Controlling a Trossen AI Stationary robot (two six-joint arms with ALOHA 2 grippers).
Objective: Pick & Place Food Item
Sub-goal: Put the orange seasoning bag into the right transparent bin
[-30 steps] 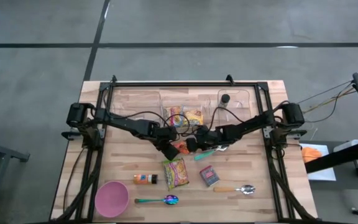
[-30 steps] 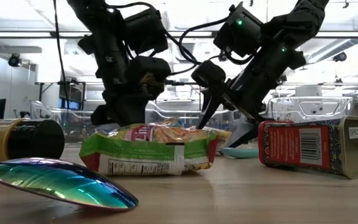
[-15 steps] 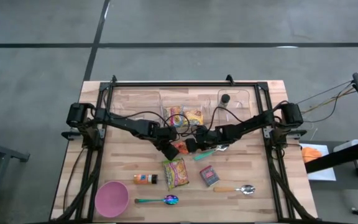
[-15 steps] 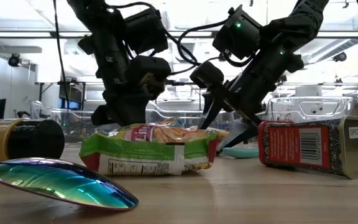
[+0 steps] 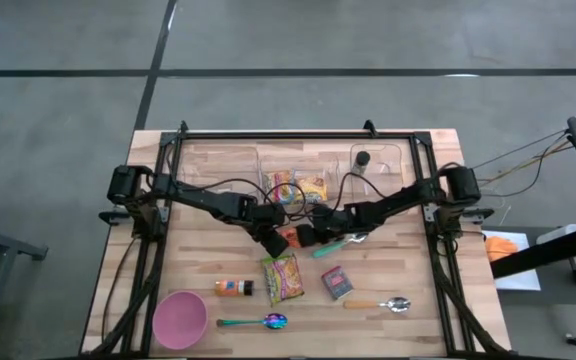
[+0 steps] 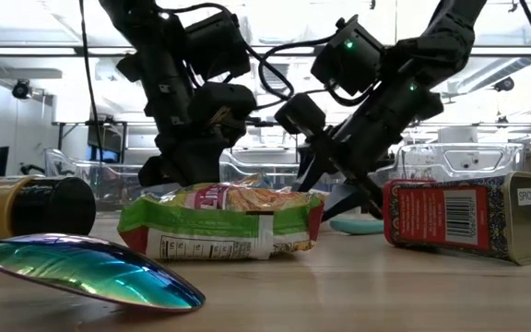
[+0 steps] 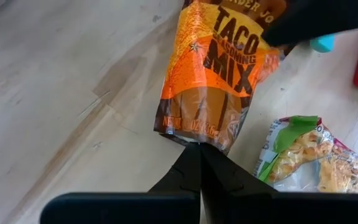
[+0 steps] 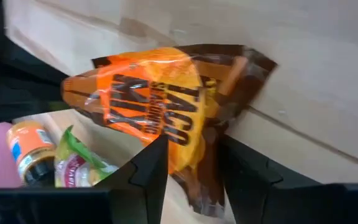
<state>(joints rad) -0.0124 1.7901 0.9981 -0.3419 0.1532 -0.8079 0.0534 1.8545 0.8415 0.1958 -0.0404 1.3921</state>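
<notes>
**A:** Which step is this?

**B:** It looks like a handover. The left gripper (image 7: pixel 199 163) is clamped shut on one edge of the taco seasoning packet (image 7: pixel 219 81), holding it just above the middle of the wooden table (image 5: pixel 408 320). The right gripper (image 8: pixel 191 155) has its fingers on either side of the packet's other end, with a gap showing, so I would not call it a grip yet.

**A:** So what does the next move need?

**B:** In my view, the right fingers should pinch firmly before the left lets go. The packet is thin and floppy, so it could slip or fold. Where it should go, I cannot tell.

**A:** What else is on the table?

**B:** A green snack bag (image 5: pixel 283 277) lies near the front, with a small orange jar (image 5: pixel 234 288) beside it, a red tin (image 5: pixel 337 283), a pink bowl (image 5: pixel 179 319) and three spoons. Clear plastic tubs sit at the back.

**A:** And the room?

**B:** Grey floor around the table, bright ceiling lights and shelving beyond. No person shows.
</notes>
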